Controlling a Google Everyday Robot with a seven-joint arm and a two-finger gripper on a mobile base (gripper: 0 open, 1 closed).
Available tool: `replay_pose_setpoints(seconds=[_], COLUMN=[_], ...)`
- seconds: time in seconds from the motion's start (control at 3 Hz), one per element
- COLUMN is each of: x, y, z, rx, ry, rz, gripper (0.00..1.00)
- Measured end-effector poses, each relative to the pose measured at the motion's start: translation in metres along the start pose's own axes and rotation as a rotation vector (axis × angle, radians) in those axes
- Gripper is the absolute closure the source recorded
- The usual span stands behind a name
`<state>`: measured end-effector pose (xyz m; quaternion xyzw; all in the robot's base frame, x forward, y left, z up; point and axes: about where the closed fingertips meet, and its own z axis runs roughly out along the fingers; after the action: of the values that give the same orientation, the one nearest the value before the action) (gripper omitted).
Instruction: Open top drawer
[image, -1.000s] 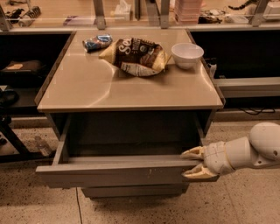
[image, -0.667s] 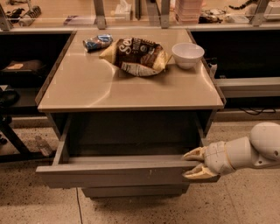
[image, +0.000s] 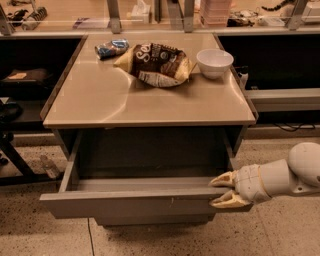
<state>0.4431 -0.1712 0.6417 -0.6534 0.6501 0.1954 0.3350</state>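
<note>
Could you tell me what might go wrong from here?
The top drawer is already well out; more pulling may drag it off its runners. The gripper sits at the front's far right end, fingers closed, so an off-centre pull could skew the drawer and jam it. A jolt might shift the white bowl near the right edge of the tabletop.

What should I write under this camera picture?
Robot gripper, fingers closed, at the right end of the pulled-out top drawer.
</note>
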Motion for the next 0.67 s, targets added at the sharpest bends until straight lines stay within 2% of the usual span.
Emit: replay_pose_setpoints(seconds=[0.67], x=[-0.0012], y=[0.0094], z=[-0.0014], rx=[-0.001], ry=[0.001], rz=[0.003], gripper=[1.0])
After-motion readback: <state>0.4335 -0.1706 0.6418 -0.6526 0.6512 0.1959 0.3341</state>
